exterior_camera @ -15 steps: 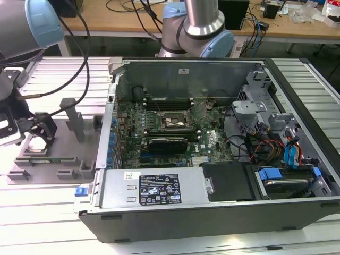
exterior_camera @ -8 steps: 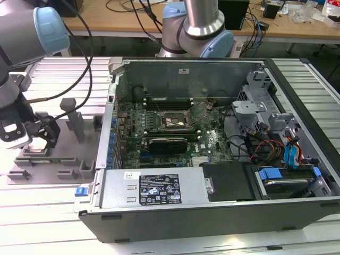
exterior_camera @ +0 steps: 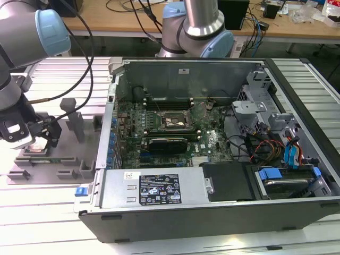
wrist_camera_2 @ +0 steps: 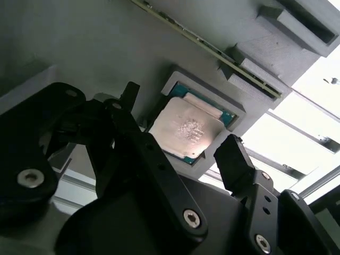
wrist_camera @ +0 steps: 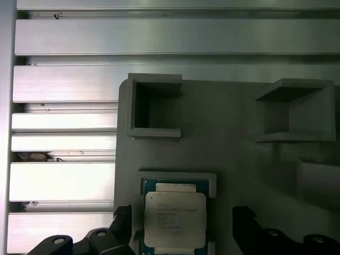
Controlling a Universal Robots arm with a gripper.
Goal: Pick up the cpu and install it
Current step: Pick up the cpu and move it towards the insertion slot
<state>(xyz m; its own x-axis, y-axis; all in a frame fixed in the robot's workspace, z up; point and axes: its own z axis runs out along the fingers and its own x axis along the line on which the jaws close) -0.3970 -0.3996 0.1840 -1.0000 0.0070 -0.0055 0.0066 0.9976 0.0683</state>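
Observation:
The cpu (wrist_camera: 175, 215) is a flat square chip with a silvery metal top. It lies in a shallow square recess of the grey fixture plate (wrist_camera: 239, 159), outside the computer case on the exterior view's left. My gripper (wrist_camera: 182, 212) hovers right over it, open, one black finger (wrist_camera: 123, 215) on each side and neither touching the chip. The second wrist view shows the cpu (wrist_camera_2: 186, 130) between the spread fingers (wrist_camera_2: 234, 159) of the gripper (wrist_camera_2: 179, 118). In the exterior view the gripper (exterior_camera: 40, 139) stands low over the fixture plate (exterior_camera: 58, 159).
The open computer case (exterior_camera: 212, 191) lies to the exterior view's right, with the motherboard's black socket frame (exterior_camera: 172, 122) and a long dark card (exterior_camera: 167, 143) inside. Grey upright blocks (exterior_camera: 71, 114) rise from the fixture beside the gripper. Slatted aluminium table (wrist_camera: 64, 79) surrounds the fixture.

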